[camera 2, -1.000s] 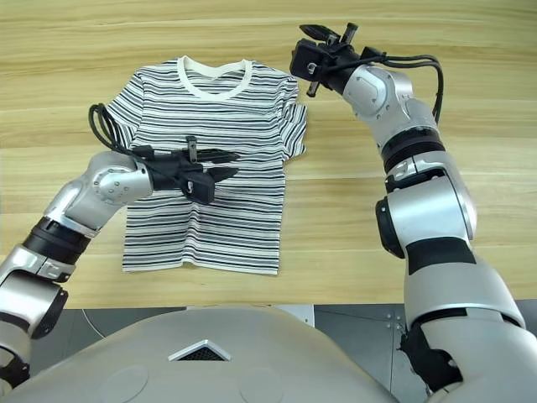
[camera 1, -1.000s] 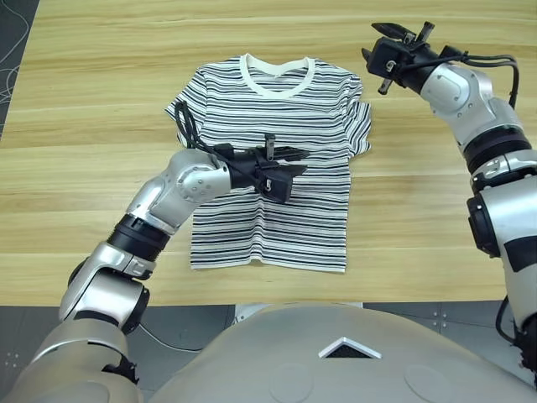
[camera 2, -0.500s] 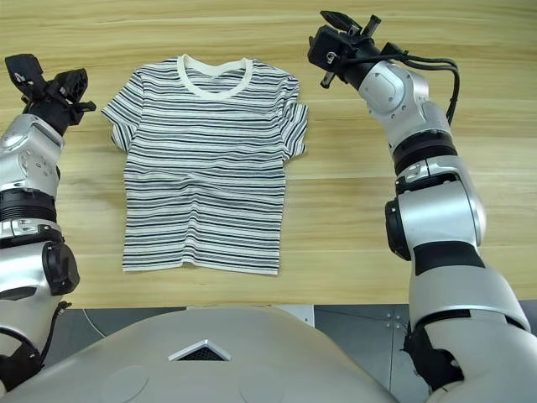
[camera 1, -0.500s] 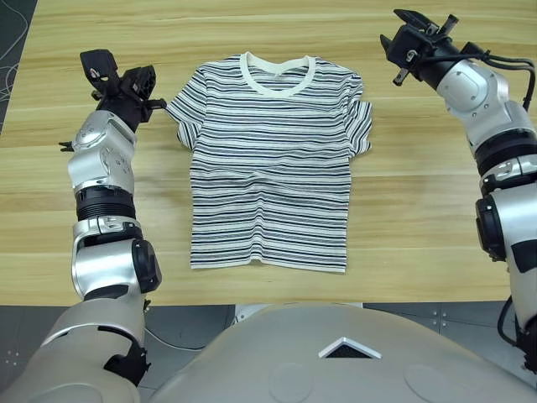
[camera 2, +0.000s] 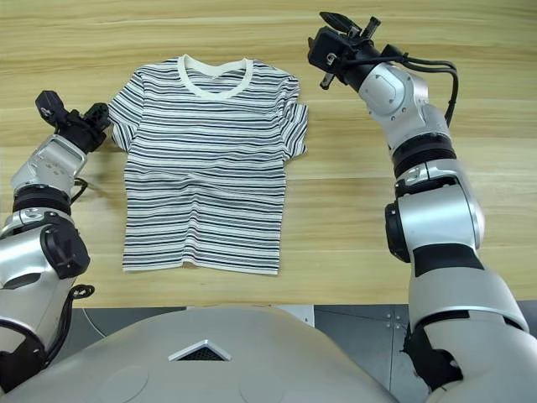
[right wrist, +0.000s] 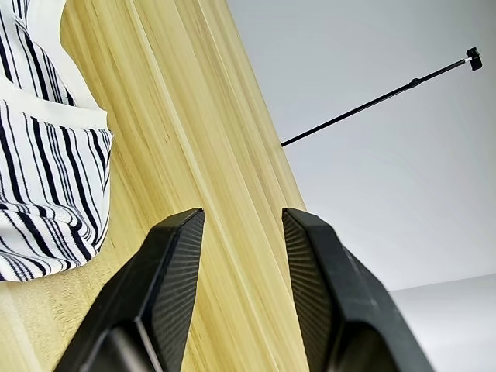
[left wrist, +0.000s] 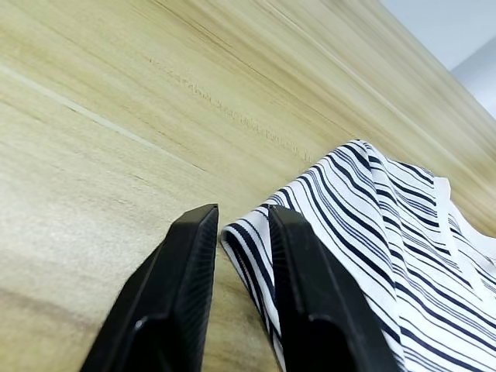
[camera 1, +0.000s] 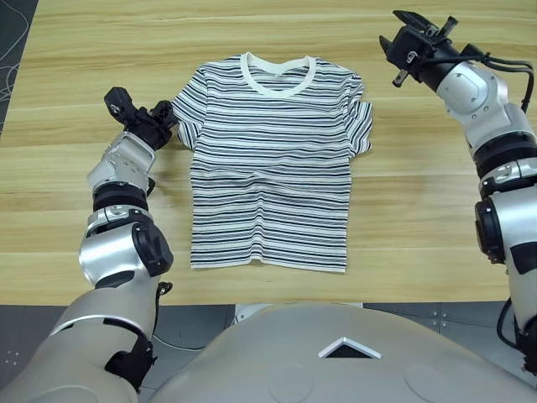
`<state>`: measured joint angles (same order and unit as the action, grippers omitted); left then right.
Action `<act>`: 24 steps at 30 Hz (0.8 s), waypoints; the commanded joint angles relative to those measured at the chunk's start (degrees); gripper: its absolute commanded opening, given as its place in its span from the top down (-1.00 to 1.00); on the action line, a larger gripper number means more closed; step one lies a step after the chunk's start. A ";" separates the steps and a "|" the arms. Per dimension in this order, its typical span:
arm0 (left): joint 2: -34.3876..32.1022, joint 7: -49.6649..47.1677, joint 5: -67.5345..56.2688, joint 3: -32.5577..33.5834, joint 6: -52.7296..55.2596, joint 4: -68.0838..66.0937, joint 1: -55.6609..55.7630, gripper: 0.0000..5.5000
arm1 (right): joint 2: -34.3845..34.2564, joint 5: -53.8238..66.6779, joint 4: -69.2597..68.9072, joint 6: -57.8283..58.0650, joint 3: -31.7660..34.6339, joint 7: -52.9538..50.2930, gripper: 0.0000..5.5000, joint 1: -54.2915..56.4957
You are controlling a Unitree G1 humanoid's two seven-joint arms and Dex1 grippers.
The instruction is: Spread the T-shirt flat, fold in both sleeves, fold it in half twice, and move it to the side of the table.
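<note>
Left gripper (left wrist: 242,211): low at the table (camera 1: 84,50), fingers (left wrist: 186,271) parted by a narrow gap, nothing clamped. The hem corner of the left sleeve (camera 1: 183,117) lies right at the fingertips, in line with the gap. Can't tell whether either finger touches the cloth.

Right gripper (right wrist: 242,213): fingers clearly apart, holding nothing. It hangs above the table at the far right, beyond and to the right of the shirt's right shoulder, apart from the cloth.

T-shirt (camera 1: 268,159): striped black and white, lying flat and front up in the middle of the wooden table. Long axis runs near to far. Cream collar (camera 1: 277,75) points to the far edge, hem (camera 1: 268,262) toward the robot, close to the near table edge. Left sleeve sticks out sideways toward the left gripper. Right sleeve (camera 1: 361,126) hangs down along the body, slightly rumpled and not spread. Light wrinkles across the mid-body.
</note>
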<state>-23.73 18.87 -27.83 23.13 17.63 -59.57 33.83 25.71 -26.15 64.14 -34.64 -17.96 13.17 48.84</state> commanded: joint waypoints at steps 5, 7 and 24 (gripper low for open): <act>1.81 0.92 0.84 0.12 2.91 -1.32 -0.10 0.56 | 0.41 0.83 -0.73 0.48 0.54 1.18 0.32 0.08; 2.20 1.47 0.87 -0.17 3.76 -0.59 -0.31 0.56 | 0.29 0.79 -0.68 0.59 0.50 1.23 0.32 0.19; 3.98 1.19 0.14 1.41 4.09 3.30 -0.25 0.96 | -0.15 0.56 -0.02 0.99 0.27 1.10 0.31 0.24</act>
<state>-20.61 20.87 -27.39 23.75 22.04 -56.99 33.90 25.61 -26.04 63.73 -34.35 -17.93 13.90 48.79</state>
